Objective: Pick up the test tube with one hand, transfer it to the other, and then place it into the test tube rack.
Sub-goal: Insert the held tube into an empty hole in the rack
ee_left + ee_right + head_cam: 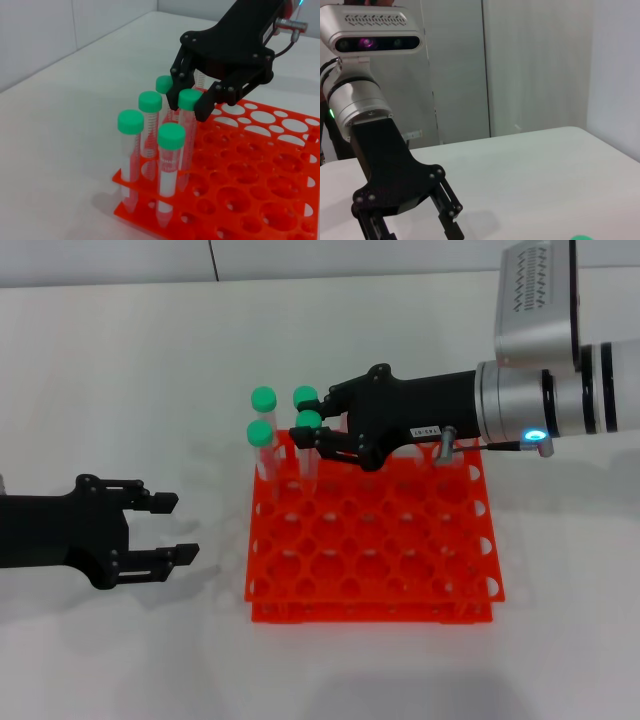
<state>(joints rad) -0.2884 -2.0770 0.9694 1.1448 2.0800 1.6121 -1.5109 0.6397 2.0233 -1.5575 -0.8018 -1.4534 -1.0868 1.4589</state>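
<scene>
The orange-red test tube rack [372, 562] stands in the middle of the white table, with several green-capped tubes upright in its far left corner. My right gripper [311, 418], the one with the white label, reaches in from the right. Its fingers close on the green cap of the test tube [308, 421], which stands upright in a rack hole. The left wrist view shows this grip [189, 103], with the tube [184, 135] among its neighbours in the rack [260, 165]. My left gripper [180, 528] is open and empty, left of the rack.
Other capped tubes [263, 398] stand close around the held one, one [305, 396] right beside the upper finger. The right wrist view shows my left gripper [412, 222] with its fingers apart. White table lies around the rack, with a wall behind.
</scene>
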